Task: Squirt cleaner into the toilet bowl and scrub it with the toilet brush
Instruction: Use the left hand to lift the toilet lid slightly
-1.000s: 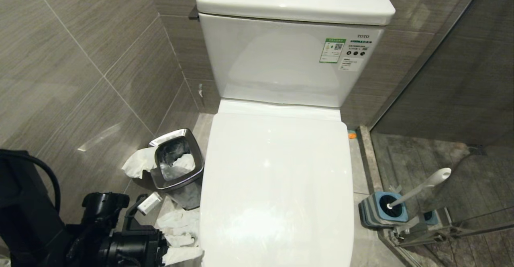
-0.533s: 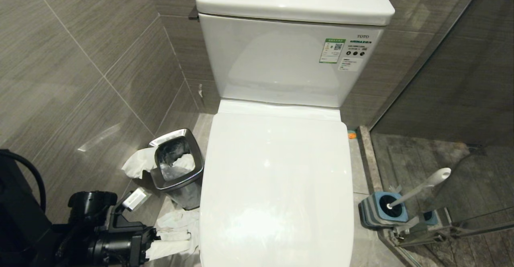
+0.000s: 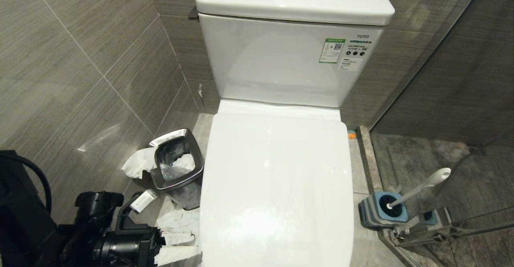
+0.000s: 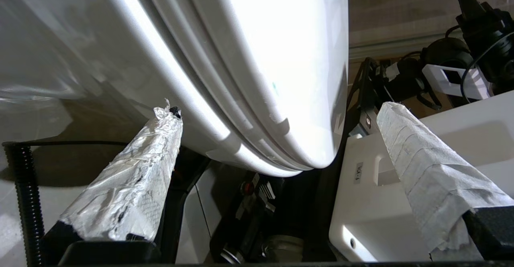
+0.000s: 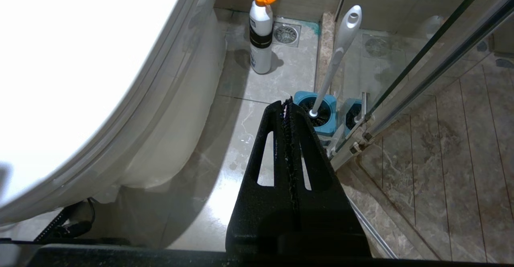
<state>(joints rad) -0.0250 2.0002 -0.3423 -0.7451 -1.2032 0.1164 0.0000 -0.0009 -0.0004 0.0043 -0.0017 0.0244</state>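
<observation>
Toilet lid [image 3: 277,186] down; bowl not yet accessible.

Lid covers the bowl, so nothing can be squirted or scrubbed. Toilet brush [image 3: 417,190] stands in its blue holder [image 3: 375,212] right of the pan, the orange-capped bottle [image 5: 260,34] nearby. Left gripper [image 4: 277,138], 2 paper-wrapped fingers spread, flanks the lid's front edge, likely to lift it. Right gripper [image 5: 288,106] hangs clenched, empty.

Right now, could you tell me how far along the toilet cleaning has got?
Nothing looks done: the toilet lid is down over the bowl. In hand: the open left gripper, fingers wrapped in paper, sits at the lid's front edge. The right gripper is shut and empty. Left: raising the lid, squirting from the orange-capped bottle, scrubbing with the toilet brush, which stands in its holder.
</observation>
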